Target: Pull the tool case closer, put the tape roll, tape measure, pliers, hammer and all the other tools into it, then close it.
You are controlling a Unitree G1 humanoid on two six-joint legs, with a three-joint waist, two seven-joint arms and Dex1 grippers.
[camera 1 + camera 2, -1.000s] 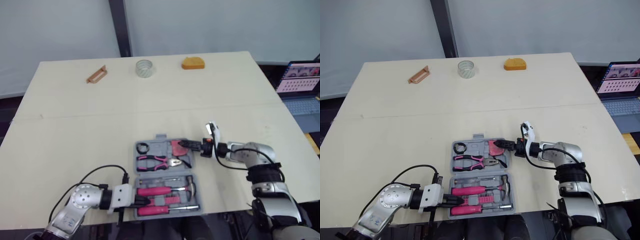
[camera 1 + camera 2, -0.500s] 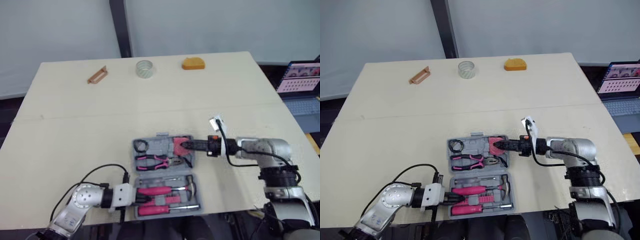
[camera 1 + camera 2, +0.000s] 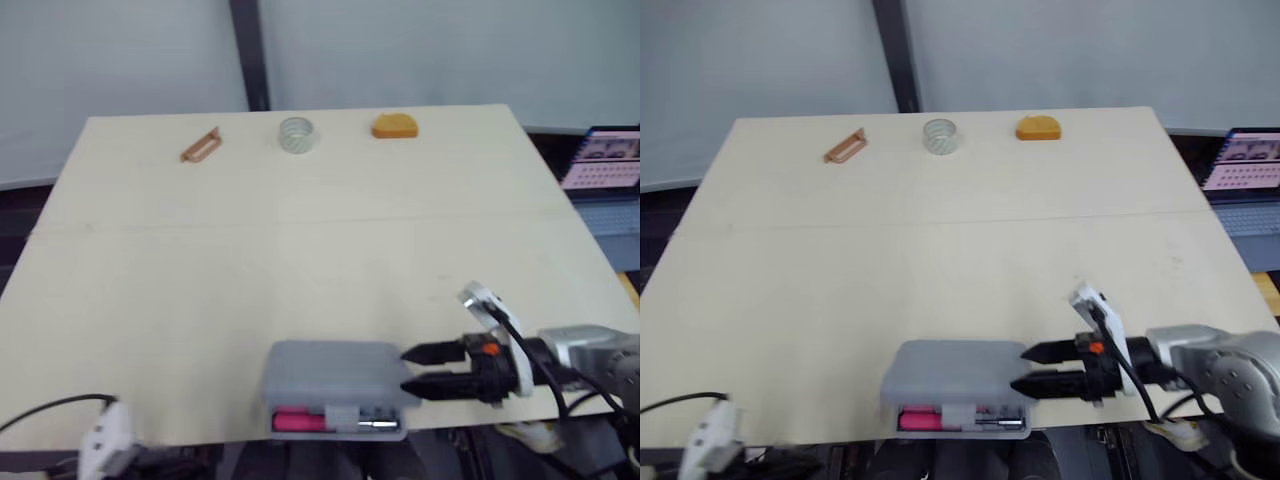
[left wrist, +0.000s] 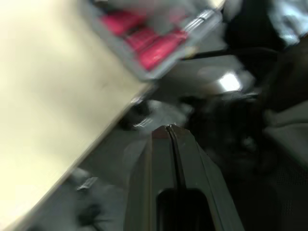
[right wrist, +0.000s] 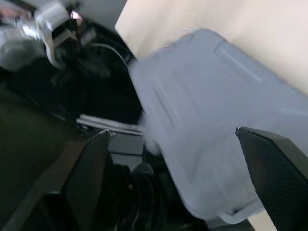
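Table: pale, wide.
Tool case: grey, at table's near edge, lid down, but gap along front shows pink handles.
Right gripper: fingers apart, tips at case's right end, holding nothing.
Left gripper: fingers pressed together, empty, beyond table's near edge.
Along far edge, well apart from case: clear cup, orange object, brown bracket.

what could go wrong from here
The tool case lid is not fully down; pink handles show in the front gap and may block latching. The tape roll lies inside the case. The case sits at the near edge; the open right gripper could nudge it off.
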